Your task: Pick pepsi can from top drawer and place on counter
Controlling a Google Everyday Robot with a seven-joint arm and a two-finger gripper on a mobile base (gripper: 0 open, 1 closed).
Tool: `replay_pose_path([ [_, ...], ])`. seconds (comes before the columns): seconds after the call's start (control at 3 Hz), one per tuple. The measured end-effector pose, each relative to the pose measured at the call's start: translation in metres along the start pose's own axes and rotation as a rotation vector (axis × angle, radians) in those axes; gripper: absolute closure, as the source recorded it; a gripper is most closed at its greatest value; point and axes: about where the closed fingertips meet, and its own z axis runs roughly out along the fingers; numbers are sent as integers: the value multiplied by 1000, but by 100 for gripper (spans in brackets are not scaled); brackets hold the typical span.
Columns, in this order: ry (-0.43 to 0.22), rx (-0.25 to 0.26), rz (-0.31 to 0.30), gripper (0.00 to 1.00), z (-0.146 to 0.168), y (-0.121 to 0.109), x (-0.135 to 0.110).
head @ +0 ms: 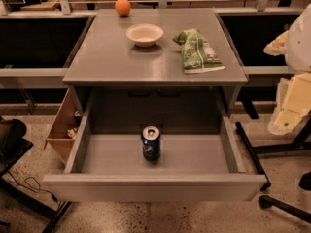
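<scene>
At the right edge of the view, level with the gap between tabletop and drawer, we have our gripper [291, 103], a pale shape only partly in frame. It stands fully open, and it is plainly not holding the can. Left of it and somewhat lower, well apart, the pepsi can [151, 143] stands upright on the floor of the open top drawer [155, 186], about midway across and clear of every wall. Its long axis is vertical, silver top up, so we judge the coming move to be a reach leftward over the drawer's near side wall, then down to close on the can's round sides. Up and left of the gripper lies the counter [112, 57], bearing a bowl [145, 34], a green bag [198, 51] and an orange [122, 6].
</scene>
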Motion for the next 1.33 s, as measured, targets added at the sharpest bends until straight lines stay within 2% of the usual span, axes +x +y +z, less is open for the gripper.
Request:
replay_pose_path([
  [0.33,0,0,0,0,0,0,0],
  [0.67,-58,17,20,0,3,0,-8],
  [1.0,-196,-44,29,0,54,9,-23],
  [1.33,-433,-168,38,0,142,30,-61],
])
